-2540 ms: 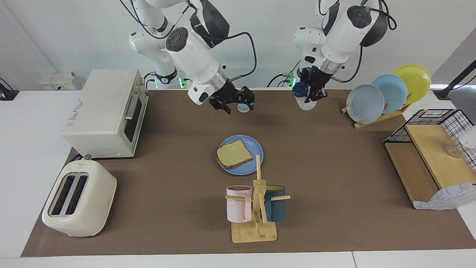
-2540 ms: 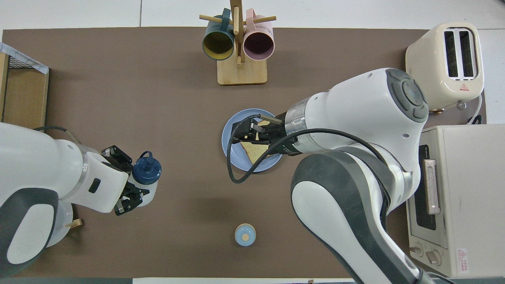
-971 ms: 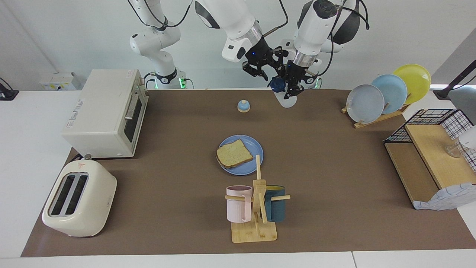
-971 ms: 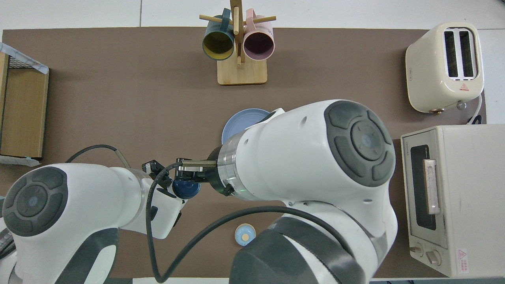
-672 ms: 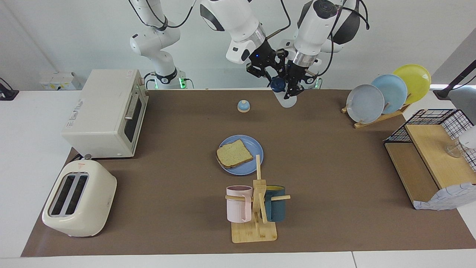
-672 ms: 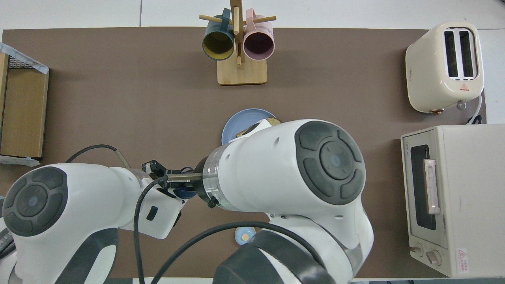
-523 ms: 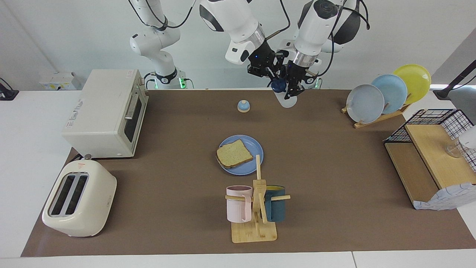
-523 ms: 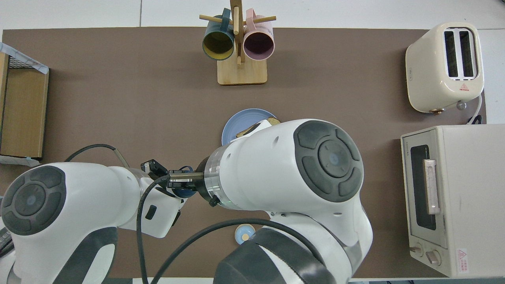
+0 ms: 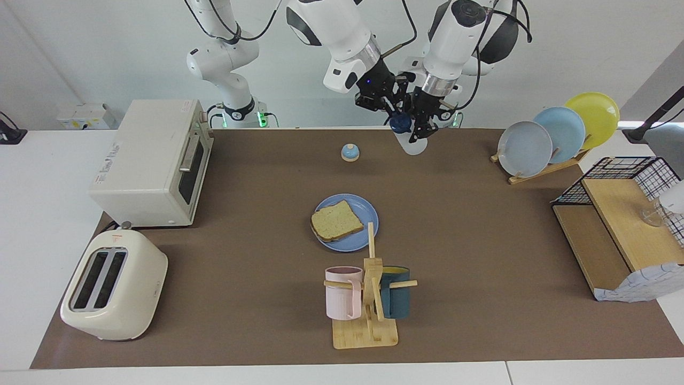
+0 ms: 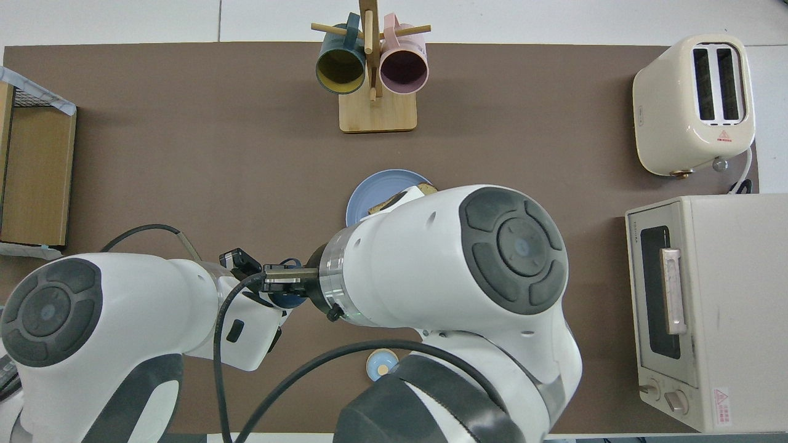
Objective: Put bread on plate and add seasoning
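The bread (image 9: 336, 220), a toasted square slice, lies on the round blue plate (image 9: 368, 214) in the middle of the table. The seasoning (image 9: 412, 144), a whitish bottle, hangs tilted in the air over the table edge by the robots, with my left gripper (image 9: 420, 130) shut on its body. My right gripper (image 9: 396, 113) meets it from the side, fingers closed on the navy cap (image 9: 399, 124). In the overhead view the right arm hides most of the plate (image 10: 369, 191), and only a sliver of the cap (image 10: 285, 301) shows.
A small blue-topped bell (image 9: 349, 152) stands between the plate and the robots. A mug rack (image 9: 368, 299) stands just past the plate. Toaster oven (image 9: 155, 160) and toaster (image 9: 112, 291) fill the right arm's end; plate rack (image 9: 556, 133) and wooden shelf (image 9: 614, 235) the left arm's end.
The right gripper rose from above the plate, came to the bottle's cap and closed its fingers on it. The left gripper brought the bottle sideways toward the middle and now holds it still.
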Available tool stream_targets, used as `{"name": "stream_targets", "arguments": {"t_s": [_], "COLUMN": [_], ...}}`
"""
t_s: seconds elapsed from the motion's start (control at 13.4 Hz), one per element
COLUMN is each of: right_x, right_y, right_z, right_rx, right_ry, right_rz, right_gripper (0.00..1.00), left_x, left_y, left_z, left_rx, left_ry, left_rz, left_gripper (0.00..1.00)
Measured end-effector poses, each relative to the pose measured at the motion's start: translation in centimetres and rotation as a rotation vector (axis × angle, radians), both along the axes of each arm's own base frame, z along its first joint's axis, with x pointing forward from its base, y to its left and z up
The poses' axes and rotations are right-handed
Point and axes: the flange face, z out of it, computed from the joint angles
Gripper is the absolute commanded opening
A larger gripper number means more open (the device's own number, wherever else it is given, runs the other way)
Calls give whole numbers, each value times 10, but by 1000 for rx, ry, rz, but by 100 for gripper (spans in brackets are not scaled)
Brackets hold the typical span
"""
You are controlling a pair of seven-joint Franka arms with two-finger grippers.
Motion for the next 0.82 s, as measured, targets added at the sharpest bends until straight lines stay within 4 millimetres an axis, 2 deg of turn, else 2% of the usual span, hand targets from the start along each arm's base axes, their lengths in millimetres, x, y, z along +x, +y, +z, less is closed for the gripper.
{"name": "stream_targets", "arguments": {"t_s": [0.37,0.52,0.82], "right_x": [4,4,5], "right_y": [-3,-3,-2], "right_z": [2,2,2], "right_rx": [7,9,12], "right_ry": [-11,-12,-15], "right_rz": [-13,-14,-17], "right_gripper": [17,1,0], "left_x": [0,0,0], "left_y": [0,0,1], "left_z": [-1,-1,-1], "left_rx": [12,14,19], "left_ry": [-3,-4,-5], "left_rz": [-6,-6,-7], "left_gripper": [0,0,0]}}
